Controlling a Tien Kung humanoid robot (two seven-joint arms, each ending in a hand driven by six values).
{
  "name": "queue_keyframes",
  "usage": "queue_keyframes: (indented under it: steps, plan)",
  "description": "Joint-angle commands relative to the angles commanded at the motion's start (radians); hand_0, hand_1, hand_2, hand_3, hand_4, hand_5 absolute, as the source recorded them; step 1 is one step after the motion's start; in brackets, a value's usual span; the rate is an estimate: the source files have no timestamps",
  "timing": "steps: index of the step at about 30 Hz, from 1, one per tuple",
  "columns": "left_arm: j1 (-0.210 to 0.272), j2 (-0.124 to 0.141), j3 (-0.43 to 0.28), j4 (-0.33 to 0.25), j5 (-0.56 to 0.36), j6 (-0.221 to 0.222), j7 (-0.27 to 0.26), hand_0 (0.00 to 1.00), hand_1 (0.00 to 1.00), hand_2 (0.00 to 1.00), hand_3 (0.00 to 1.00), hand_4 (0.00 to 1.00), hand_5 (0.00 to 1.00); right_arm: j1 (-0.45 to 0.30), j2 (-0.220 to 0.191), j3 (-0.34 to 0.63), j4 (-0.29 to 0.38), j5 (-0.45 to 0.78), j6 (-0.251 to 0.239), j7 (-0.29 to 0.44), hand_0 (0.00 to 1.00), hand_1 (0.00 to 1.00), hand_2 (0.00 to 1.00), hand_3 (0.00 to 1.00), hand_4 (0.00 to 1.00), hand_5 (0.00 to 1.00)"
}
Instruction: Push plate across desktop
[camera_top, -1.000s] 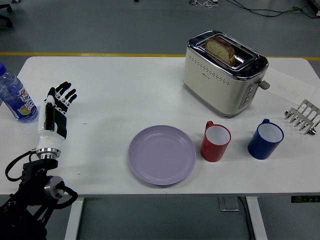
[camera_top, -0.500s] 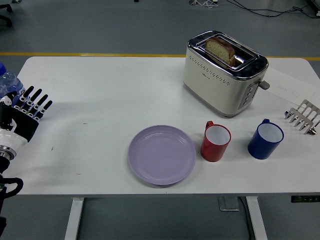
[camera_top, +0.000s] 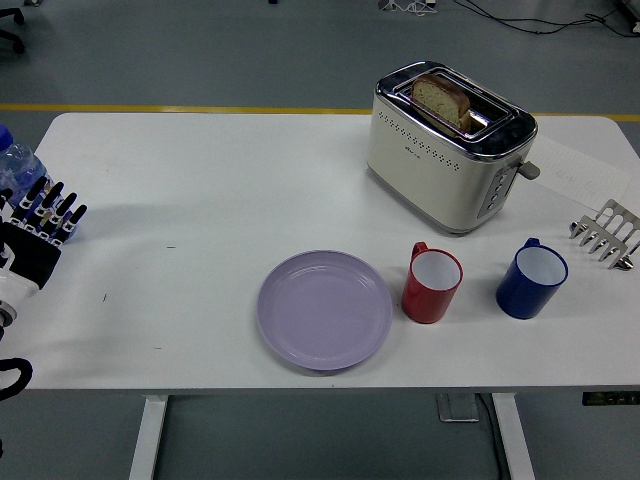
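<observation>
Retreating toward nine o'clock, the black five-fingered left hand (camera_top: 40, 225) had slid from well over the white rectangular table (camera_top: 230, 180) a second before to the very left edge, where its fingers stood straight and loosely fanned, gripping nothing. Just behind it at the table's ten o'clock corner stood the clear plastic water bottle with a blue cap (camera_top: 14, 160), now partly hidden. The round lilac plate (camera_top: 324, 309) lay flat near the front edge at about six o'clock, unmoved across all three moments and well apart from the hand. Just beside it at three o'clock sat the red mug (camera_top: 432, 284). With the hand withdrawing, the push looked either finished or not yet begun.
</observation>
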Motion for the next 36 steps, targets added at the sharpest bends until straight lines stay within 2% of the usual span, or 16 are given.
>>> queue_keyframes:
  steps: [7,36]
  plan:
    - [0.006,-0.009,-0.002,-0.002,-0.003,0.021,-0.022,0.691,0.719,0.710,0.682,0.509,0.985,-0.002,0.000,0.002,0.000,0.000,0.000,0.000,0.514,0.478,0.580,0.541,0.154,0.286]
    - [0.038,-0.028,0.004,0.005,0.006,0.063,-0.026,0.695,0.709,0.690,0.679,0.510,0.995,-0.017,0.000,0.025,0.000,-0.033,0.004,-0.008,0.513,0.478,0.582,0.541,0.152,0.287]
